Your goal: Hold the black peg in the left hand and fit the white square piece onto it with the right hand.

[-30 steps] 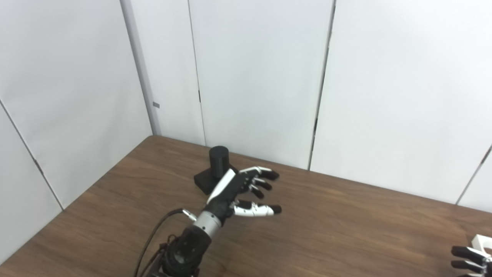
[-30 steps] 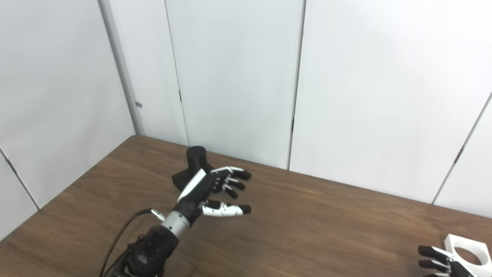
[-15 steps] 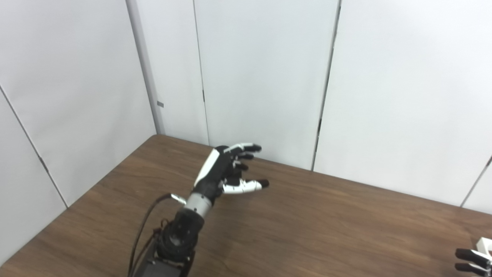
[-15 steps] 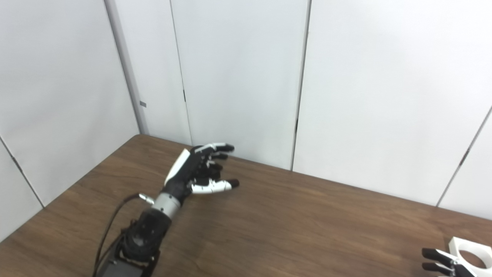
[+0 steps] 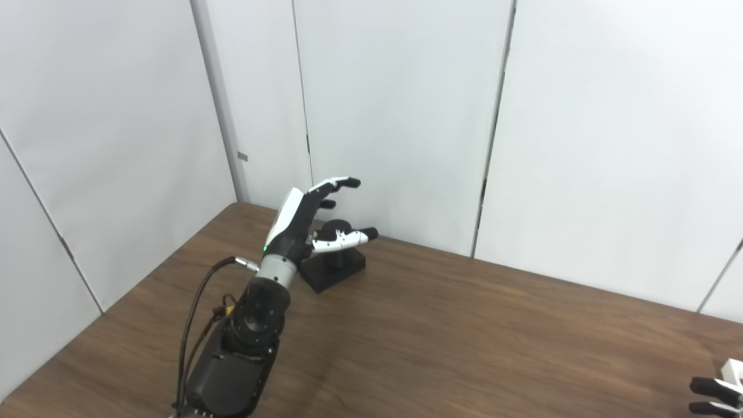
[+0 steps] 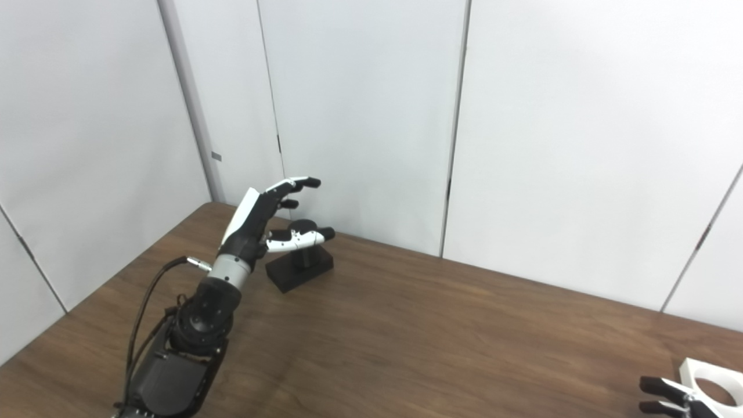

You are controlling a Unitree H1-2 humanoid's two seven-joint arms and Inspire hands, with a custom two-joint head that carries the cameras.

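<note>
The black peg (image 5: 335, 253), a short cylinder on a square black base, stands on the brown table (image 5: 464, 337) near the back wall. My left hand (image 5: 307, 220) hovers over and just left of the peg, open, fingers spread above it and thumb crossing in front of the cylinder. The white square piece (image 6: 711, 380) with a round hole lies at the table's front right corner. Only the fingertips of my right hand (image 6: 667, 395) show at the bottom right, beside the piece and apart, holding nothing I can see.
White wall panels (image 5: 406, 116) rise right behind the table's back edge and along its left side, close to the peg. The left arm's black forearm and cable (image 5: 232, 348) stretch over the table's left part.
My left hand has risen and moved back left, from in front of the peg to above it; the peg shows again. The right hand has hardly moved.
</note>
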